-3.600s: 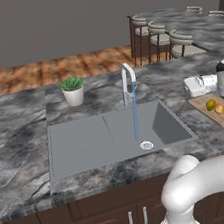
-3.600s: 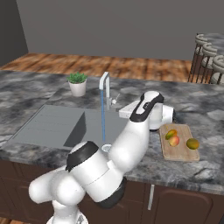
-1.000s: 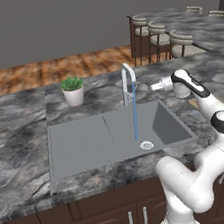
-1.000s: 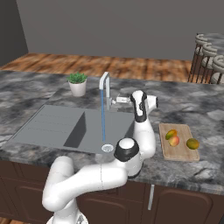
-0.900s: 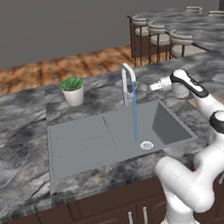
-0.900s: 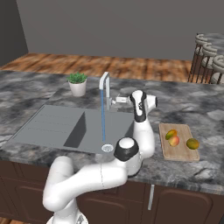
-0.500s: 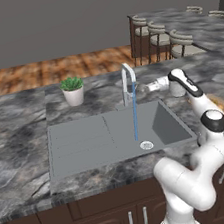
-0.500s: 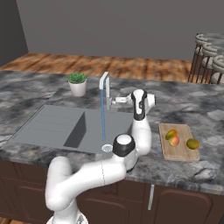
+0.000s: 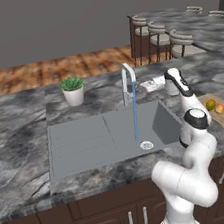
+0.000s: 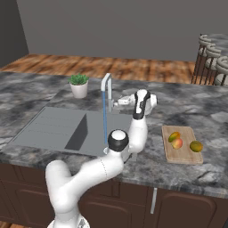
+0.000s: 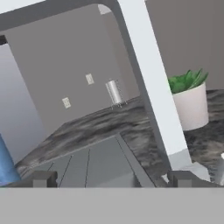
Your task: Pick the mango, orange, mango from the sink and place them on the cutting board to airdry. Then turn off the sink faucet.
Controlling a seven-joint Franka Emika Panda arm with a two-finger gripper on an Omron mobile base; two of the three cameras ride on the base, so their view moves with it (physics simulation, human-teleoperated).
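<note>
My gripper hangs level beside the sink faucet, at its 3 o'clock in the left base view, jaws spread as wide as they go and holding nothing. Through my hand view the faucet's white riser runs up from 5 o'clock toward 11, close in front of my fingertips, with the potted plant at 3 o'clock behind it.

The three fruits already lie on the cutting board: a mango touching the orange, and the second mango apart at their 3 o'clock. The sink holds no fruit that I can see, yet a blue stream of water runs from the spout to near the drain. So I judge only the faucet is left.

The faucet is rigid, fixed metal, smooth and likely slick. I judge the small side lever is the place to press. I cannot make it out clearly here. It should swing on a light push, so a nudge with one finger would serve better than a squeeze.
</note>
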